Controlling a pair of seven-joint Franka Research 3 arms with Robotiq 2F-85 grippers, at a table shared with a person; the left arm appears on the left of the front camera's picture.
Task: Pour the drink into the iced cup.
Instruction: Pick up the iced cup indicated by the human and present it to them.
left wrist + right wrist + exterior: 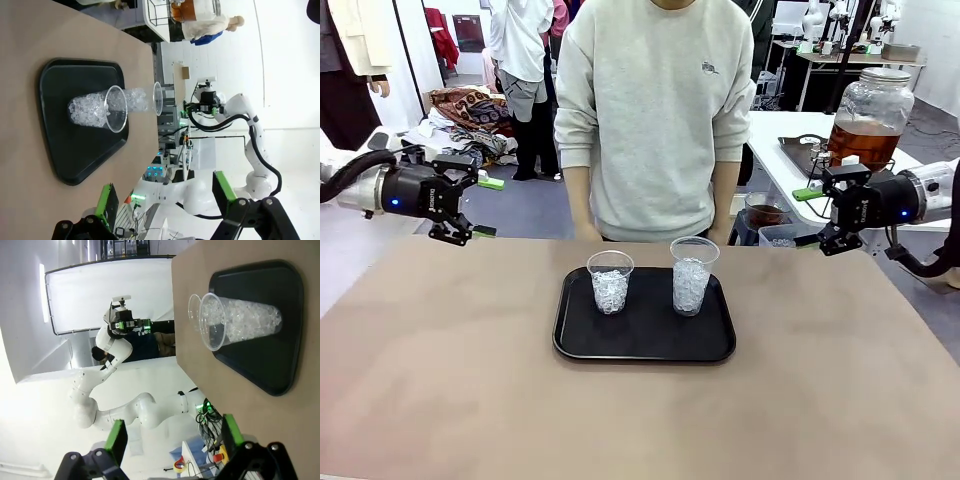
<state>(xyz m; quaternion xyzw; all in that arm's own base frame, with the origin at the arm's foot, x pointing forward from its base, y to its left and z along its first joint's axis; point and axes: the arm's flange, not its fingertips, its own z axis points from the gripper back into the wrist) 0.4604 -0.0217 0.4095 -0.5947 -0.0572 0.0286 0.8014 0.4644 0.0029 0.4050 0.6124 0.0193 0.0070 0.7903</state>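
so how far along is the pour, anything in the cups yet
Done: two clear cups, left cup and right cup, stand on the black tray holding only ice. In hand: nothing; the left gripper and right gripper hang open and empty off to the sides. Left: the whole pour, since neither cup has any drink in it.

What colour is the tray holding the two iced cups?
The tray is black, seen best in the front view.
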